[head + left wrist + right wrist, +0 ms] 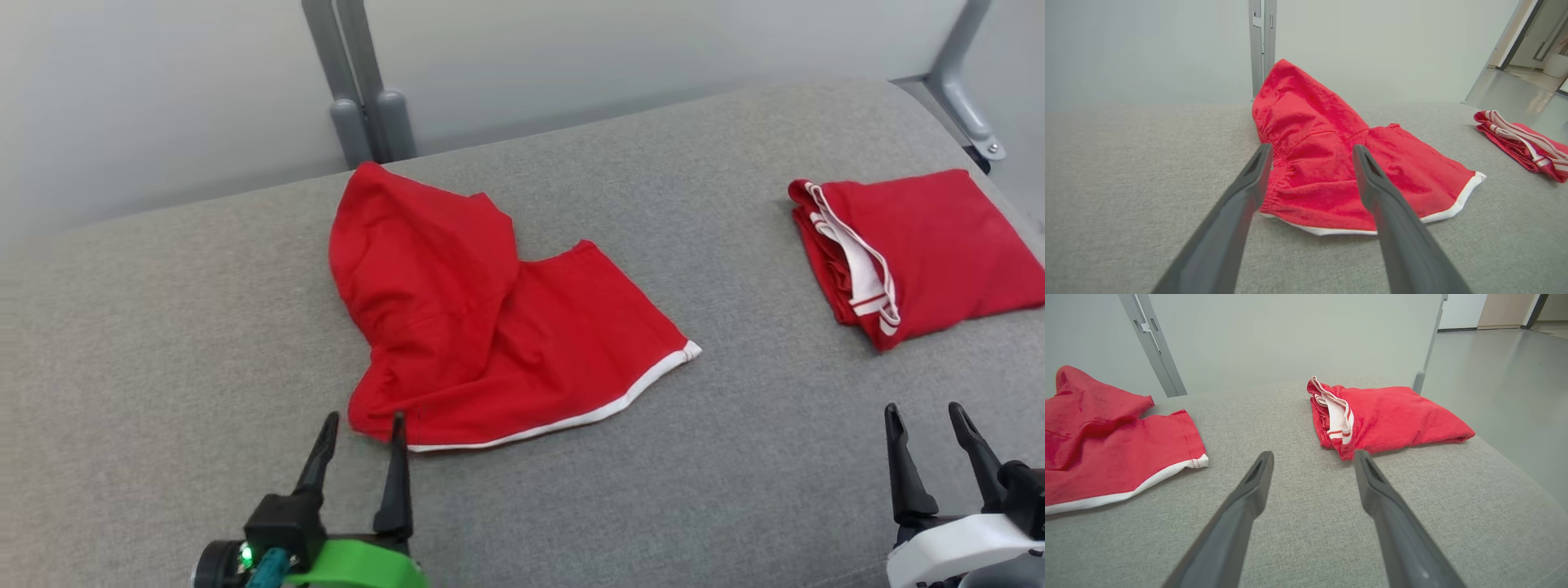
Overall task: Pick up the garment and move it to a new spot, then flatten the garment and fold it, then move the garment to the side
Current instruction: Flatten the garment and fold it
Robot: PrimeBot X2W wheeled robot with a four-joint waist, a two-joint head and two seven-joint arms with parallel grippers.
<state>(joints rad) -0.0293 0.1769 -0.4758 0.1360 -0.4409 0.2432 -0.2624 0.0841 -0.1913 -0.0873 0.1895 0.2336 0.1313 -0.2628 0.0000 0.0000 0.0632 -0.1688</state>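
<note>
Head view: garment (498,327) lies crumpled.

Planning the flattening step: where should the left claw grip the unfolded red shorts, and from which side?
Likely the near-left corner of the unfolded red shorts, from the robot's side: that gathered edge lies low directly before the open left claw, while the far part is humped.

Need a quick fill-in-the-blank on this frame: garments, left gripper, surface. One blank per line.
The crumpled red garment has a ____ band along its hem. The left gripper, at that garment's near edge, has its jaws ____. The folded red garment lies on the robot's ____ side. Both lie on a ____ fabric surface.
Missing words: white, open, right, grey.
</note>
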